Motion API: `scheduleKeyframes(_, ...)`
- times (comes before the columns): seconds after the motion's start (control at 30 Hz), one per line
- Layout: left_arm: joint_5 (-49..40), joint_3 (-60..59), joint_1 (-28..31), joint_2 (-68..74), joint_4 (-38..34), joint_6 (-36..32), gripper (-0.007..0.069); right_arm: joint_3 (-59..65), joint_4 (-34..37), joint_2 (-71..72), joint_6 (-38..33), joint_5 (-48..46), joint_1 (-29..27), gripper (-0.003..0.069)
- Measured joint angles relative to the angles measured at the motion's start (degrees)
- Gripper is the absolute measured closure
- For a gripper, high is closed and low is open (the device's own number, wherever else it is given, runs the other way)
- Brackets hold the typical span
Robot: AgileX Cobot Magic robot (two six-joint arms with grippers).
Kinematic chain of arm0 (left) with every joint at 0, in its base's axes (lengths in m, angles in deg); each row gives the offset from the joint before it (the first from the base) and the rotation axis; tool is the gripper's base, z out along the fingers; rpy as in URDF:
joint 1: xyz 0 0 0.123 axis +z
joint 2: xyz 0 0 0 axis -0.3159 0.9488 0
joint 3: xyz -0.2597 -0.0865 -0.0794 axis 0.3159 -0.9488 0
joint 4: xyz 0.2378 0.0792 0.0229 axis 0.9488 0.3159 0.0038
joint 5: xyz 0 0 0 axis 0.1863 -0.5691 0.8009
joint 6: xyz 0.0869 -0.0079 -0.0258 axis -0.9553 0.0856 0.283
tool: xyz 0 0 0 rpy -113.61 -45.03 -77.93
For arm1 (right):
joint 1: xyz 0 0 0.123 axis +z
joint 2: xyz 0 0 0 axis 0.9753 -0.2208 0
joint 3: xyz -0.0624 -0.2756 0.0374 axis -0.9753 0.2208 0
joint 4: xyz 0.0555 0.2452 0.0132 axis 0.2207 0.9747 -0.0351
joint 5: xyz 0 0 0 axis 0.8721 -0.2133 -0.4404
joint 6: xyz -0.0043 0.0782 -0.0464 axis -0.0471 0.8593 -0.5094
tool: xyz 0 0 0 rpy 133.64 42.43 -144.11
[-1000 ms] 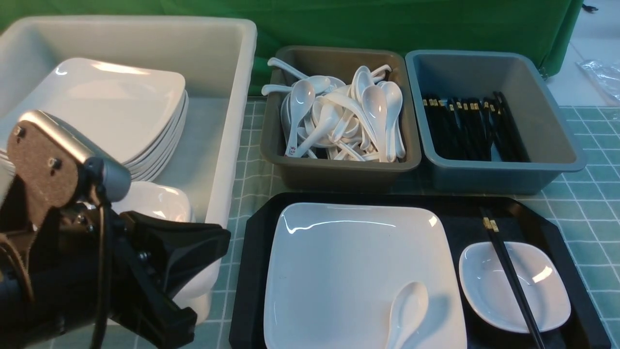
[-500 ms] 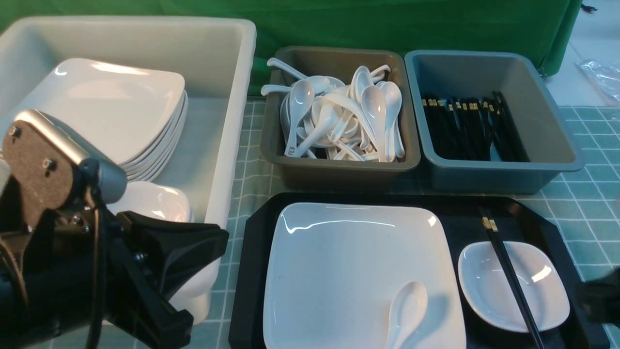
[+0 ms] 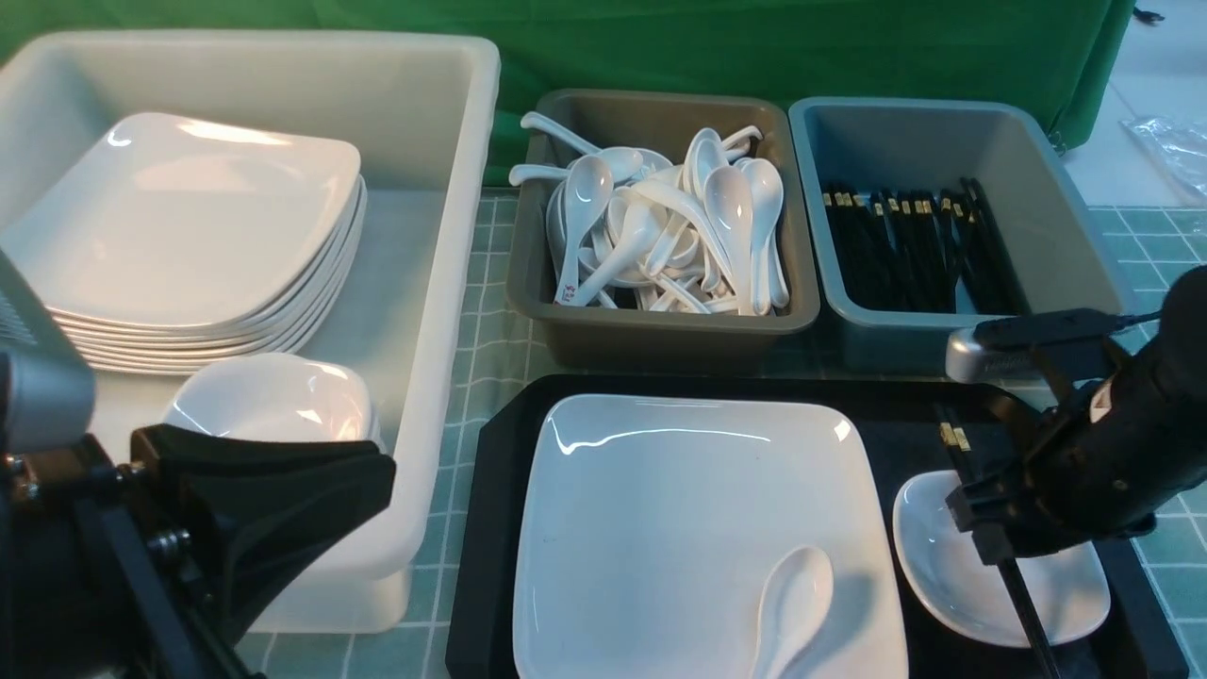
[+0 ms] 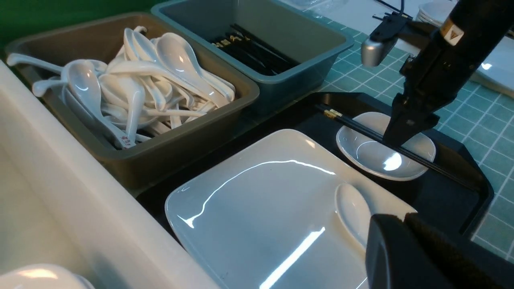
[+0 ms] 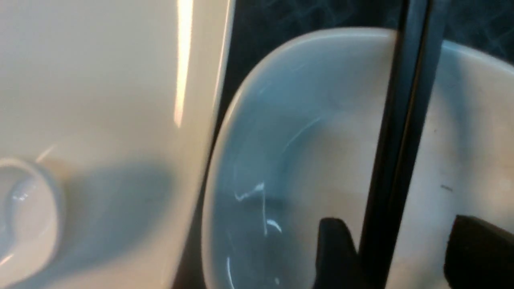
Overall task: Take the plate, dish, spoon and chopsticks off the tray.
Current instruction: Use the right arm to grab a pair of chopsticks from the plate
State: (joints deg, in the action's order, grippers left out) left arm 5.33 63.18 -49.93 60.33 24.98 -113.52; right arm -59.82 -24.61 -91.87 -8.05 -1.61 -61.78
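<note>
Four items yet on tray (image 3: 481,566); right gripper (image 5: 401,253) newly arrived, jaws apart astride chopsticks (image 4: 361,129) over dish (image 3: 943,566); pickup likely next; left gripper (image 3: 321,490) shut and empty.

Staged laboratory dish-sorting bench: green backdrop cloth (image 3: 801,47) behind a checked tablecloth (image 3: 486,283) bearing spoon bin (image 3: 660,339), chopstick bin (image 3: 1066,245) and plate tub (image 3: 443,141).

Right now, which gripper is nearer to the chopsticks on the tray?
Right. The right gripper straddles the chopsticks above the dish, a finger each side; the left gripper sits beyond the plate, by the white tub.
</note>
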Motion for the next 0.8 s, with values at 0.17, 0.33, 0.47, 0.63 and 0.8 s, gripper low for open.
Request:
scheduleKeyframes(0.17, -0.04, 0.0, 0.0, 0.01, 1.12, 0.0, 0.0608, -0.3, 0.25, -4.5, -0.05, 3.47, -0.68, 0.026)
scheduleKeyframes(0.33, -0.06, 0.0, 0.0, 0.01, 1.56, 0.0, 0.0608, -0.36, 0.25, -6.61, -0.25, 4.45, -1.51, 0.0276)
scheduleKeyframes(0.47, -0.22, 0.0, 0.0, 0.01, 1.75, 0.0, 0.0608, -0.62, -0.04, -7.34, -0.84, 4.75, -1.55, 0.0425)
scheduleKeyframes(0.63, -0.22, 0.0, 0.0, 0.01, 1.75, 0.0, 0.0608, -0.74, 0.27, -6.78, -3.92, 2.47, -1.36, 0.054)
scheduleKeyframes(0.8, -0.1, 0.0, 0.0, 0.01, 1.75, 0.0, 0.0608, -2.0, 0.74, -1.26, -6.79, -5.86, 1.16, 0.054)
